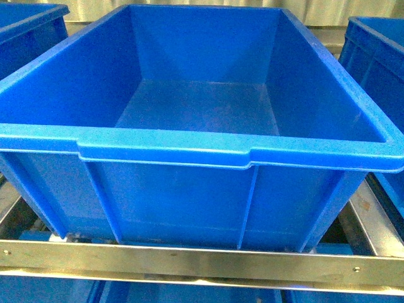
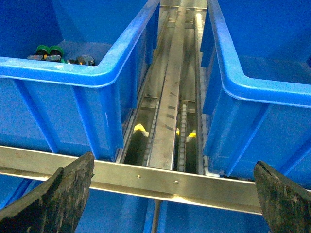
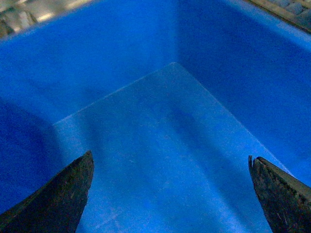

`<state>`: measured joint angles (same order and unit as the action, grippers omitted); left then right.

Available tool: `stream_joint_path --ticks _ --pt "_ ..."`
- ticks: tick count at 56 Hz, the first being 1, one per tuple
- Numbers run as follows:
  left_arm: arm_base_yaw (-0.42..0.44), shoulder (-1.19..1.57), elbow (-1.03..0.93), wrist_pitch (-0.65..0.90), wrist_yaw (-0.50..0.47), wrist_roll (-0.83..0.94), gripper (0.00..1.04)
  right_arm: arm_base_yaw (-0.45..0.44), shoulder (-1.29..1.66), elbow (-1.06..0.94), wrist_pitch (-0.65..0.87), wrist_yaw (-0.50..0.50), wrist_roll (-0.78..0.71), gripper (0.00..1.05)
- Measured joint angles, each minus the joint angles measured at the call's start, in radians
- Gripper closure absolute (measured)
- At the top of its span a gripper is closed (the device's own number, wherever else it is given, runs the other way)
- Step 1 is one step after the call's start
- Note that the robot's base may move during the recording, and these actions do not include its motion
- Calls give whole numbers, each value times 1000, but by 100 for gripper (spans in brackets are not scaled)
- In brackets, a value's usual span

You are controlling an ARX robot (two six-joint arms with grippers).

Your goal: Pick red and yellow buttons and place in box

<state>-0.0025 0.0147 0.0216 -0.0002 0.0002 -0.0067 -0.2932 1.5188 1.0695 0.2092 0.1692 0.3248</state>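
Blue box point(image 1: 189, 148) shows bare inside; red and yellow buttons can't be made out. Left gripper point(image 2: 172, 194) and right gripper point(image 3: 170, 194) gape wide, holding nothing, the right above a blue floor.

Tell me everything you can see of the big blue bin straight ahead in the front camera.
The blue bin is a large open-topped rectangular crate, seemingly moulded plastic, with a thick rolled rim and vertical ribs on its near wall. It sits upright and square to the camera on a metal rail, with other blue bins on either side. The visible part of its floor is bare; no buttons show inside. Neither gripper touches it in this view.
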Motion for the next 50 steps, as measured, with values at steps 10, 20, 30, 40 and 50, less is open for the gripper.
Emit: stream_joint_path --ticks 10,20,30,40,50 --pt "0 0 0 0 0 0 8 -24 -212 -68 -62 -122 81 7" --pt "0 0 0 0 0 0 8 -23 -517 -202 -175 -249 191 7" --pt "0 0 0 0 0 0 8 127 -801 -335 -324 -175 286 7" --pt "0 0 0 0 0 0 8 457 -998 -433 -426 75 398 7" --pt "0 0 0 0 0 0 8 829 -1139 -586 -296 365 154 27"
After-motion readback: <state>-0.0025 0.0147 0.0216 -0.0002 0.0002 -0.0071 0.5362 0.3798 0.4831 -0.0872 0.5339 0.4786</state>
